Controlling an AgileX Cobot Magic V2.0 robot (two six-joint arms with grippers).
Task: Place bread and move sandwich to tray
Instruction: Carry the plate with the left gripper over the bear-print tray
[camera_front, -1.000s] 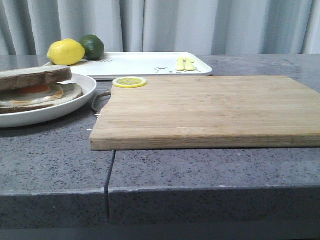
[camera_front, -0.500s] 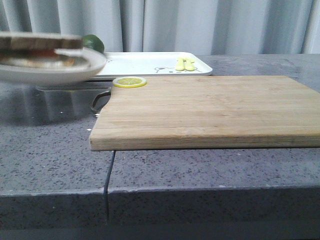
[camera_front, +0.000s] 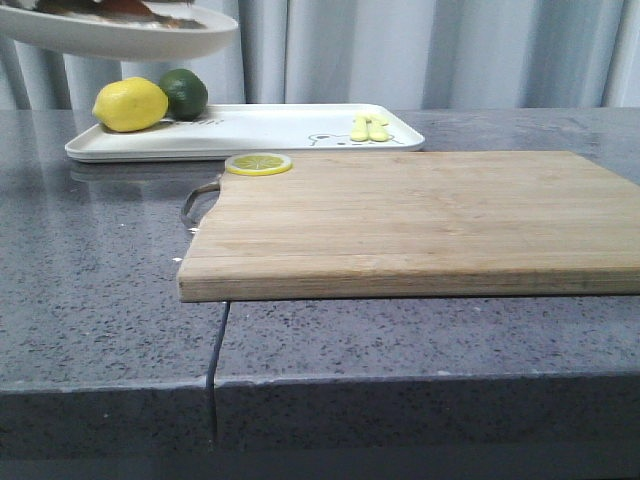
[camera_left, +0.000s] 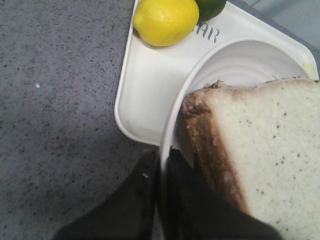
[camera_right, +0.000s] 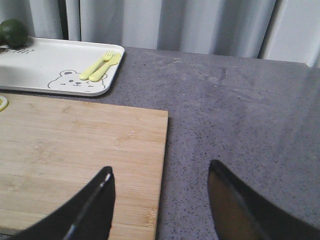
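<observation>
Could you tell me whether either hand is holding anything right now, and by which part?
The left hand pinches the rim of the plate carrying the sandwich, lifted over the tray. The right hand is open and holds nothing.

The right pincer (camera_right: 160, 200), jaws spread, hangs over the cutting board's (camera_right: 80, 155) edge.
</observation>
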